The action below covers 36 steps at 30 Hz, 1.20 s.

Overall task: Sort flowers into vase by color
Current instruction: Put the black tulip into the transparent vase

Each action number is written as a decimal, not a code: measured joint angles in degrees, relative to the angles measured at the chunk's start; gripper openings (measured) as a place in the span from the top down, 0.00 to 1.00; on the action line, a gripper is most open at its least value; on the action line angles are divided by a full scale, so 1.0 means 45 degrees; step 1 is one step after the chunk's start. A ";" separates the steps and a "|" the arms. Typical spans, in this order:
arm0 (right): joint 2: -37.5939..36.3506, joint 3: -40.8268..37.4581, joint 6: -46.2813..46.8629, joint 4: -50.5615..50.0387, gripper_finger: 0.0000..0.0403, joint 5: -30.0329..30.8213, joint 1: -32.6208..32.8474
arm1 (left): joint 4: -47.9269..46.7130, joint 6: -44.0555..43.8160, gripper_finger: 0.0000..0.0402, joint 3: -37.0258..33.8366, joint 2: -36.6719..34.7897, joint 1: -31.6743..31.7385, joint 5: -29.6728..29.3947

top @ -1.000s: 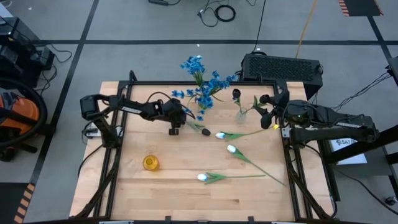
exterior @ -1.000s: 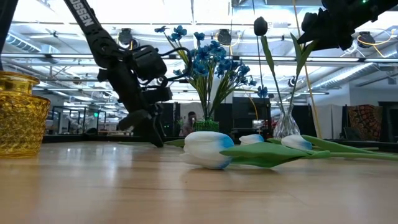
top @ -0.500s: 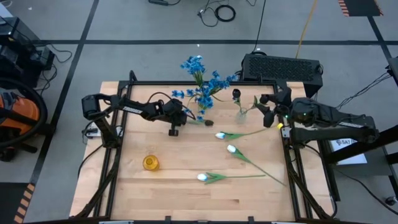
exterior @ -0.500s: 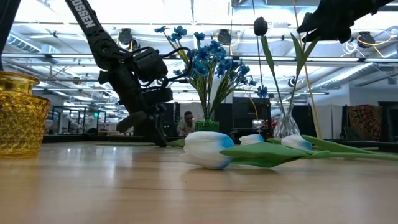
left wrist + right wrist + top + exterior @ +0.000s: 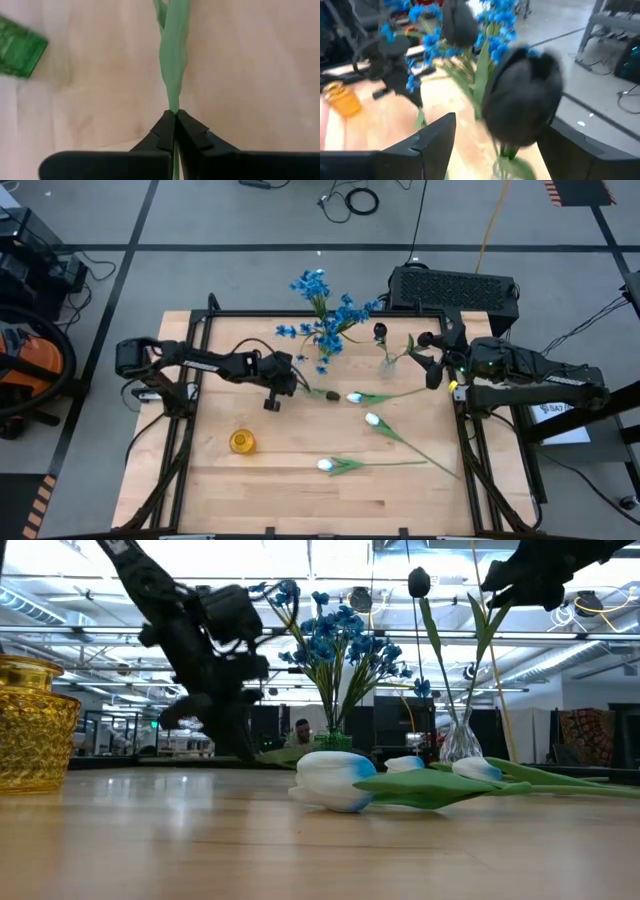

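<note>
A dark tulip [image 5: 330, 393] lies on the table by its bloom, and its stem runs to my left gripper [image 5: 292, 384], which is shut on it. Three white tulips [image 5: 372, 420] lie flat at centre right. The blue flowers [image 5: 325, 320] stand in a green vase [image 5: 335, 740]. Another dark tulip [image 5: 380, 332] stands in a clear vase [image 5: 388, 363]. My right gripper [image 5: 428, 360] hovers open above and to the right of that vase. In the right wrist view a dark bloom [image 5: 520, 110] shows between its fingers; I cannot tell whether they touch. My left gripper pinches a green leaf or stem end [image 5: 173, 102] of the dark tulip between the very tips of its two fingers [image 5: 165, 127]. The fingers slant down from the table's left side and lie along the stem. The bloom end rests on the table.
A yellow glass vase [image 5: 242, 442] stands near the left front. A black box [image 5: 455, 288] sits past the table's far right corner. The near half of the wooden table [image 5: 300, 500] holds the yellow vase and one white tulip [image 5: 324, 465].
My left gripper has shut on the stem end of the dark tulip and risen a little. The tulip's bloom stays on the table.
</note>
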 joint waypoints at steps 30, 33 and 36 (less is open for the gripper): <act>-0.0525 0.0005 -0.2840 0.3836 0.29 0.0230 0.2143 | 0.7256 -0.0978 0.97 0.0562 -0.3349 -0.5700 -0.0540; -0.0525 0.0005 -0.3151 0.4190 0.30 0.0828 0.2786 | 0.7627 -0.0973 0.97 0.1018 -0.3349 -0.5963 -0.0540; -0.0475 0.0010 -0.3545 0.4846 0.30 0.1095 0.3381 | 0.7753 -0.0968 0.97 0.1446 -0.3349 -0.6068 -0.0536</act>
